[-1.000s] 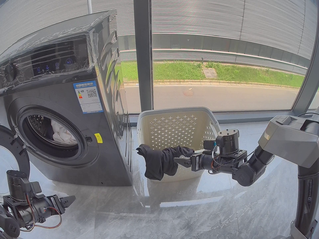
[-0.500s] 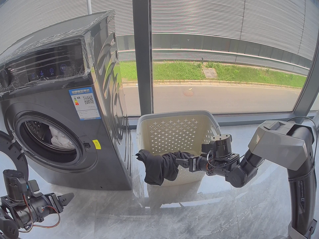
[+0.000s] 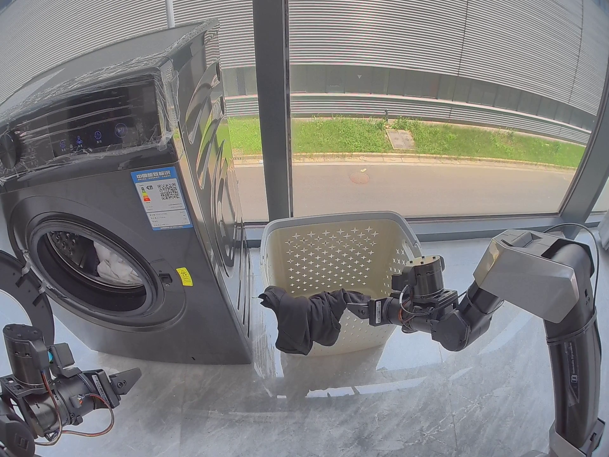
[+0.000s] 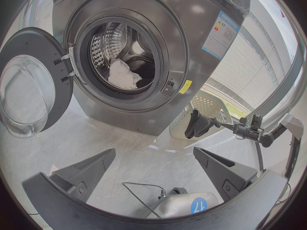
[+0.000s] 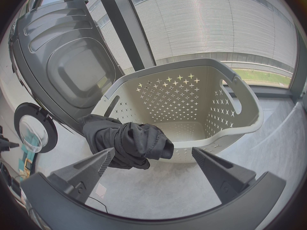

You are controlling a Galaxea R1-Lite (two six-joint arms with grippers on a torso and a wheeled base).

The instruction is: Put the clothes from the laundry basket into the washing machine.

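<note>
A black garment (image 3: 304, 318) (image 5: 128, 141) hangs over the front rim of the cream laundry basket (image 3: 342, 249) (image 5: 179, 93), on the floor right of the grey washing machine (image 3: 127, 223) (image 4: 179, 32). My right gripper (image 3: 353, 309) (image 5: 152, 150) is open at the garment's right end, with the cloth just ahead of its spread fingers. A white cloth (image 3: 117, 268) (image 4: 123, 75) lies inside the open drum. My left gripper (image 3: 130, 379) (image 4: 154, 149) is open and holds nothing, low over the floor in front of the machine.
The round door (image 4: 28, 80) (image 3: 19, 287) is swung wide open to the machine's left. A dark window post (image 3: 273, 96) and glass wall stand behind the basket. Bare polished floor (image 3: 355, 407) lies in front of the machine and basket.
The head view shifted a little early on. My right gripper has drawn back slightly from the black garment, which stays draped on the basket rim. The left arm has hardly moved.
</note>
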